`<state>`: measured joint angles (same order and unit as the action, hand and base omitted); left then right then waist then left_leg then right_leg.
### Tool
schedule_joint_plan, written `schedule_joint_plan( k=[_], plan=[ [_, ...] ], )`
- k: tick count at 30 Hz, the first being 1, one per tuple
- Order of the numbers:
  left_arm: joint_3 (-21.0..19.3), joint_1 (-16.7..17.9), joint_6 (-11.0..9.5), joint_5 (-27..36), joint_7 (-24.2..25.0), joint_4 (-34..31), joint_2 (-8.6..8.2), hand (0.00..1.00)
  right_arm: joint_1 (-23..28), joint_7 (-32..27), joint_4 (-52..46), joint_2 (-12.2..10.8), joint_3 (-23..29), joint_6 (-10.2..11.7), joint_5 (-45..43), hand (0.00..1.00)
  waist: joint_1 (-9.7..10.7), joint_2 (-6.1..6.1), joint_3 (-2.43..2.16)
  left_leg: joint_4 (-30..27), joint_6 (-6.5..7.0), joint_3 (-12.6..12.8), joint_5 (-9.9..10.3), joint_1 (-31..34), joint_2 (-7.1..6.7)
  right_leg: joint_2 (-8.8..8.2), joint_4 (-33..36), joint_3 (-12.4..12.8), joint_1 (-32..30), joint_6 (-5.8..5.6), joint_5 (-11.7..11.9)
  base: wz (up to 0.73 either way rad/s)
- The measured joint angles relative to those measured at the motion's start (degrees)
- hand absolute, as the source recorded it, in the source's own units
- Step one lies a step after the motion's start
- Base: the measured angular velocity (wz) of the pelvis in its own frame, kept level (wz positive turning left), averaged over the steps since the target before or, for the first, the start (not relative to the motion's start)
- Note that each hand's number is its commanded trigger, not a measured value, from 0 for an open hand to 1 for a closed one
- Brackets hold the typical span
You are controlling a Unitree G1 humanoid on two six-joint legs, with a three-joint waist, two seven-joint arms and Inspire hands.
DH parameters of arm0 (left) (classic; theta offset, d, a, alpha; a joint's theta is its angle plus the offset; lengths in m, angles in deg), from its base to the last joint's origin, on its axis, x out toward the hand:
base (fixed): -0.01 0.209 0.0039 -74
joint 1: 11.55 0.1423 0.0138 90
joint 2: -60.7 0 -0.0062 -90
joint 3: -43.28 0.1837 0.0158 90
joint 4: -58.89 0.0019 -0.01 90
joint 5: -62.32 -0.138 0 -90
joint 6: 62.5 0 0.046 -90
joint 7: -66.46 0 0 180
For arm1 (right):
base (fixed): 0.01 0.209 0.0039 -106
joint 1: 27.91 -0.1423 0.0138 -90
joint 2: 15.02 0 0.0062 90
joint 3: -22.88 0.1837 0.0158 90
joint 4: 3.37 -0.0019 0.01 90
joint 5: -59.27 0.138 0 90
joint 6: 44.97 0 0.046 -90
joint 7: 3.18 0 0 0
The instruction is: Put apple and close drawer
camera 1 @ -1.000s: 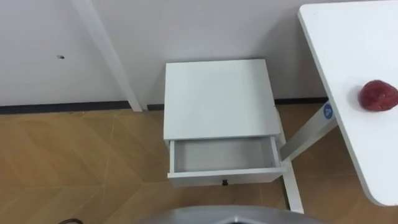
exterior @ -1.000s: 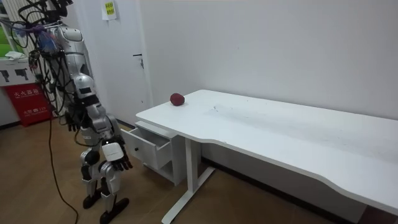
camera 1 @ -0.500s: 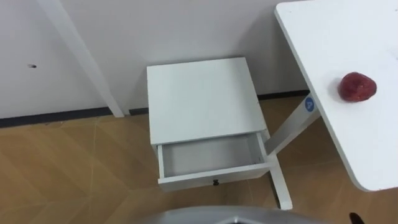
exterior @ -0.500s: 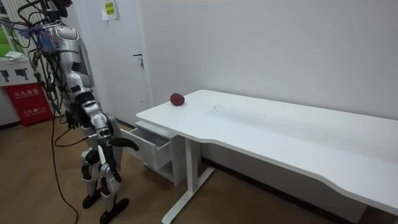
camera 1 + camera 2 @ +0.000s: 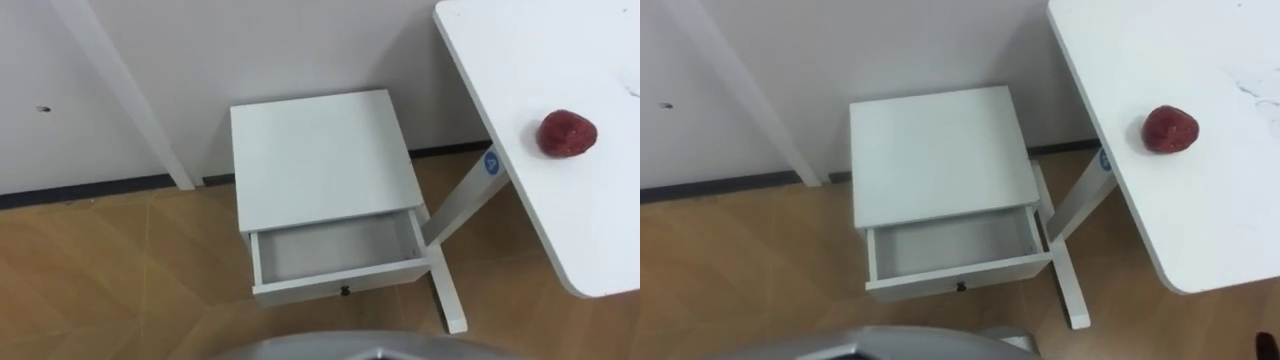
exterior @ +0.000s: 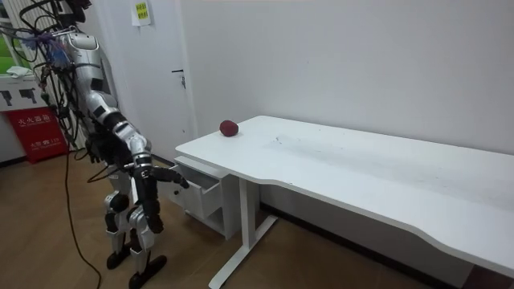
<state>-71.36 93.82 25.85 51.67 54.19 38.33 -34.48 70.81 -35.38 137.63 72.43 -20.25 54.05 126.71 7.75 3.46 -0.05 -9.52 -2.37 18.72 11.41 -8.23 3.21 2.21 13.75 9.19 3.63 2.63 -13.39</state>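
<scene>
A dark red apple (image 5: 568, 132) lies near the edge of the white desk (image 5: 540, 215) on my right, also the apple (image 6: 229, 128) at the desk's end in the room view. The small white cabinet (image 5: 318, 158) stands against the wall before me. Its drawer (image 5: 338, 250) is pulled open and holds nothing. In the room view I stand facing the drawer (image 6: 195, 186), with my right hand (image 6: 178, 177) held out forward just short of its front, fingers stretched and holding nothing.
The desk's white leg and foot (image 5: 448, 290) stand close to the right of the drawer. A white door frame runs up the wall to the left. Wooden floor (image 5: 110, 270) lies open to the left of the cabinet.
My right hand, already out by the drawer, has risen somewhat and turned. The eye view has shifted slightly; apple and drawer have not moved.
</scene>
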Motion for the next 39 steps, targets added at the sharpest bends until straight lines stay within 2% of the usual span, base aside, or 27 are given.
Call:
schedule_joint_plan(
  k=[1,2,4,6,8,10,16,21,25,30,32,37,39],
  plan=[
    [0.01,-0.09,-0.19,-0.09,0.01,-0.15,0.01,0.00,-0.12,-1.46,-2.53,0.14,-0.09,0.65,-0.14,0.00,-0.19,0.10,-0.09,-0.03,0.00,0.09,0.00,0.28,0.00,0.05,0.30,0.10,-0.49,-0.01,-0.01,-0.05],
    [0.03,-0.16,-0.55,-0.04,0.11,-0.21,0.01,0.00,-0.53,-2.47,-4.76,0.25,-0.37,1.57,-0.47,0.00,-0.24,0.01,0.03,-0.05,0.01,0.10,0.00,0.61,0.01,0.13,0.54,0.28,-0.97,-0.02,0.00,-0.07],
    [0.05,0.06,-0.94,-0.01,0.56,-0.55,0.01,0.00,-0.75,-4.31,-9.54,0.26,-0.52,1.82,-1.84,0.00,-0.19,0.07,-0.01,-0.05,0.01,0.14,0.00,0.96,0.00,0.24,1.06,0.60,-1.69,-0.03,-0.01,-0.06],
    [0.12,0.27,-1.11,-0.11,0.61,-1.30,0.05,0.00,-0.74,-6.41,-14.30,0.31,-0.55,2.41,-4.95,0.00,-0.19,0.08,0.00,-0.05,0.01,0.14,0.00,1.28,-0.01,0.23,1.04,0.57,-1.97,-0.07,-0.02,0.02],
    [0.36,0.39,-2.12,0.11,0.61,-1.88,0.14,0.00,-0.70,-8.99,-19.93,0.33,-0.62,3.74,-8.96,0.00,-0.23,0.03,0.11,-0.04,0.02,-0.11,-0.01,1.82,0.00,0.22,1.01,0.35,-2.44,-0.13,0.02,0.00],
    [1.72,0.43,-2.46,0.08,0.72,-1.94,0.14,0.00,-0.76,-11.13,-23.76,0.40,-1.67,4.78,-13.27,0.00,-0.38,-0.04,0.15,-0.04,0.02,-0.11,-0.01,1.86,-0.02,0.18,0.97,0.33,-2.49,-0.13,0.02,0.00],
    [5.46,-0.17,-2.60,-0.09,1.89,-1.79,0.12,0.00,-1.16,-14.32,-33.02,0.60,-5.74,5.02,-23.88,0.00,-0.56,-0.16,0.19,0.00,0.01,-0.16,-0.01,1.84,-0.02,0.22,0.94,0.41,-2.47,-0.10,0.05,0.00],
    [6.74,-0.18,-2.60,-0.13,3.24,-2.07,0.21,0.00,-1.06,-14.54,-38.80,1.03,-8.20,5.00,-33.56,0.00,-1.37,-0.39,0.30,-0.01,0.01,0.05,-0.01,1.87,-0.02,0.18,0.91,0.34,-2.58,-0.10,0.04,0.00],
    [8.79,-0.19,-2.60,-0.26,4.51,-2.17,0.21,0.00,-1.80,-13.13,-39.81,2.88,-12.54,5.00,-40.99,0.00,-2.13,-0.56,0.35,0.00,0.01,-0.06,-0.01,1.91,-0.01,0.12,0.78,0.05,-2.61,-0.11,0.04,0.00],
    [9.17,-0.29,-2.56,-0.18,5.23,-2.13,0.24,0.00,-1.88,-9.68,-40.52,2.98,-17.03,4.16,-42.77,0.00,-3.58,-0.41,0.30,0.03,0.01,-0.14,-0.01,1.90,-0.04,0.05,0.80,-0.14,-2.61,-0.11,0.04,0.00],
    [9.16,-0.32,-2.43,-0.39,5.24,-2.15,0.24,0.00,-2.56,-7.61,-40.63,3.33,-18.88,3.21,-43.22,0.00,-4.51,-0.23,0.36,0.07,0.01,-0.16,-0.01,1.91,-0.01,-0.25,0.67,-1.89,-2.65,-0.11,0.05,0.00],
    [9.17,-0.51,-2.22,-0.30,5.24,-3.11,0.24,0.00,-3.26,-2.25,-40.62,4.49,-20.41,2.02,-43.23,0.00,-4.81,0.31,0.38,0.09,0.01,-1.10,-0.01,2.64,0.04,-0.43,0.11,-3.50,-2.58,-0.06,0.10,0.13],
    [9.19,-0.51,-1.87,-0.30,5.23,-3.59,0.24,0.00,-3.27,-0.30,-40.62,4.73,-21.27,1.38,-43.22,0.00,-5.05,0.36,0.36,0.09,0.01,-1.24,-0.01,2.68,0.09,-0.71,-0.01,-5.51,-2.58,-0.06,0.10,0.05]
  ],
)
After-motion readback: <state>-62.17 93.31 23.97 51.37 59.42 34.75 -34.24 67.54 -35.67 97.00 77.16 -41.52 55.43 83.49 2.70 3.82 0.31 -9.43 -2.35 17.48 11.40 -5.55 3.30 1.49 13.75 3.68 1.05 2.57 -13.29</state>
